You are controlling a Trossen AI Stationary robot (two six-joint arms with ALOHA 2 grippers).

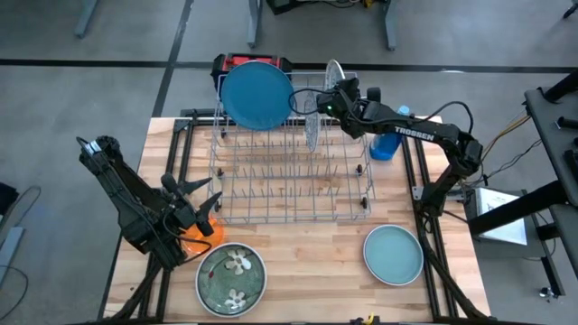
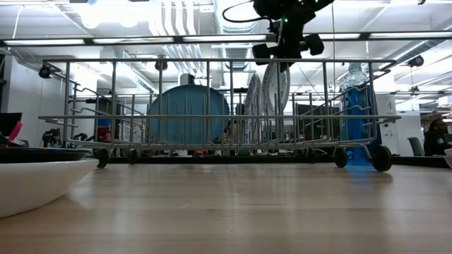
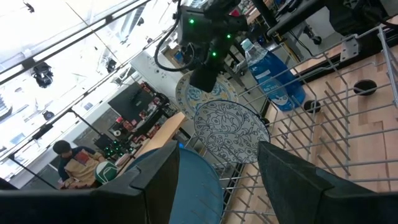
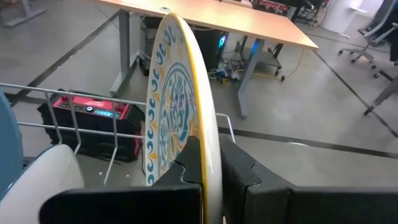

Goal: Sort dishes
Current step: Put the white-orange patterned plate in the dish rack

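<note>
We have the right gripper point(image 4: 210, 163) at the back of the wire rack point(image 1: 293, 176), its fingers pinching the rim of a patterned plate point(image 4: 177, 99) with a yellow edge, held on edge and upright over the rack's rear rows. The step in hand, as we judge it, is seating this plate in a slot. To do it well, we keep the plate vertical and lined up with the gap between 2 tines, lower it straight, and let go only once its lower rim rests on the wires. Just beside it stands a black-and-white patterned plate point(image 3: 231, 134), so we need a slot that keeps the 2 from knocking together. The large blue plate point(image 1: 256, 95) stands at the rack's back left corner, well clear.

The left gripper point(image 1: 194, 202) waits at the table's front left, fingers spread and holding nothing, high above a small orange plate point(image 1: 200, 235). 2 more dishes lie flat near the front edge: a green flowered plate point(image 1: 231, 274) and a teal plate point(image 1: 393, 254).

The surface is a pale wooden table point(image 1: 307, 262) on a dark frame, and a blue bottle point(image 1: 386, 143) stands by the rack's right rear corner. Beyond it we see a grey floor, other desks, bright ceiling lights and a red-and-black case point(image 4: 90, 112) on the floor. A person point(image 3: 71, 167) sits at a far desk.
</note>
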